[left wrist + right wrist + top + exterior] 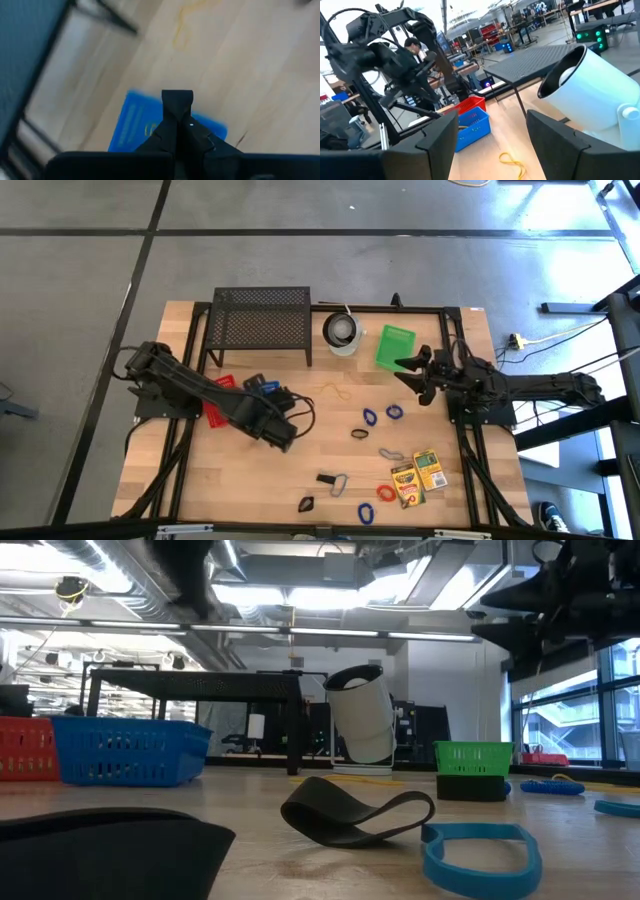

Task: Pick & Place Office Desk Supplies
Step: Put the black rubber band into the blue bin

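pale wooden counter (250,480) with a black frame along its edges. left gripper (284,442) high over open bare wood, fingers (177,107) clenched together, empty, just past a flat blue basket (135,125). right gripper (420,376) raised near the right edge, fingers (440,137) spread wide, grasping nothing, beside a green basket (396,345). between both grippers: looped rubber bands (370,417), blue and black. nearer the front edge, below the right fingers: two yellow-green crayon boxes (418,475), silver clips (390,453).

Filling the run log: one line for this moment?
left end effector: shut, above blue basket | right end effector: open, empty, beside green basket
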You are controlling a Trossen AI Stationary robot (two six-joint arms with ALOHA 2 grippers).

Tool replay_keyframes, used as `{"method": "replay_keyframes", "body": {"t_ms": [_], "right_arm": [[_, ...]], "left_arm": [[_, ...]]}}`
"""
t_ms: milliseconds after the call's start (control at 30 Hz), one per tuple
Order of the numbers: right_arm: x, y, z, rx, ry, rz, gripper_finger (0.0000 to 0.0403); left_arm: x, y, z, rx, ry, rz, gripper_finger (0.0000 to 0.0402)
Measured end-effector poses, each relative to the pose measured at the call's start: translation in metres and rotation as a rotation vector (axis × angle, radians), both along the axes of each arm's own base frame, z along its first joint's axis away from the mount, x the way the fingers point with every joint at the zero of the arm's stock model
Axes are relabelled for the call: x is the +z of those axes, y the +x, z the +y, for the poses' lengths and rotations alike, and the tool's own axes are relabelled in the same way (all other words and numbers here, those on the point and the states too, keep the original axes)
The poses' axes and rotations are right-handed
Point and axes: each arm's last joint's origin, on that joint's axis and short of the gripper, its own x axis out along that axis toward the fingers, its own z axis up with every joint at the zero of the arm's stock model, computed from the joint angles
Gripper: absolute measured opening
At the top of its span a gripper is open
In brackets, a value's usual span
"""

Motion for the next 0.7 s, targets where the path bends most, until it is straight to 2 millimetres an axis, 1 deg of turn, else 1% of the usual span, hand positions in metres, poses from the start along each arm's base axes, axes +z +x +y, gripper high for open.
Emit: {"method": "replay_keyframes", "body": {"t_ms": [67,267,400,533,700], "right_arm": [[-0.001,0.002,0.0,-0.001,0.0,0.004,0.0237],[-0.001,0.006,0.0,-0.001,0.002,0.006,0.0237],[-0.004,0.008,-0.001,-0.01,0.005,0.027,0.0237],[-0.004,0.01,-0.001,-0.018,-0.006,0.032,0.0237],[-0.005,0.011,-0.002,-0.035,-0.008,0.038,0.0237]], "left_arm": [[-0.012,-0.004,0.003,0.013,-0.023,0.047,0.0004],[-0.045,-0.013,0.018,-0.02,-0.071,0.079,0.0004],[-0.062,-0.023,0.033,0.002,-0.141,0.037,0.0004],[-0.075,-0.032,0.044,-0.004,-0.202,-0.045,0.0004],[-0.093,-0.037,0.048,-0.037,-0.263,-0.106,0.0005]]}}
